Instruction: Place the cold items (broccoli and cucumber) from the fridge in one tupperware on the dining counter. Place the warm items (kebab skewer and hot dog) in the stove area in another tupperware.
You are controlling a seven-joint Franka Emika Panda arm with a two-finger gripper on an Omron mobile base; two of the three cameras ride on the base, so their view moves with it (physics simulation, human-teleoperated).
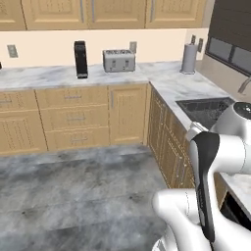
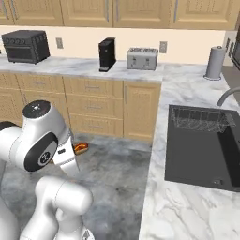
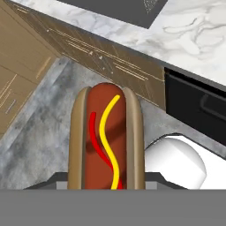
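Clearly the step in hand is the carrying of a warm item: the hot dog in its tan bun, with red and yellow sauce lines [image 3: 106, 137], sits lengthwise between the fingers of the gripper [image 3: 106, 187], which are clamped on its near end. In the right base view the same hot dog [image 2: 81, 148] shows small, beside the white arm, above the grey marbled floor [image 2: 117, 168], so it hangs in the air and rests on nothing.

No tupperware is visible from here, so I judge that the next move calls for driving the base toward the counter where the container waits, with the grip kept firm, and only then lowering and releasing.

Around the robot stand the wooden lower cabinets [image 1: 73, 115], the white marble counter [image 1: 171, 81], the dark sink basin [image 2: 201, 145], a silver toaster [image 1: 119, 60], a black coffee machine [image 1: 81, 59] and a paper towel roll [image 2: 215, 62]. The cabinet corner [image 1: 152, 117] is near the arm and could hinder a wide swing.
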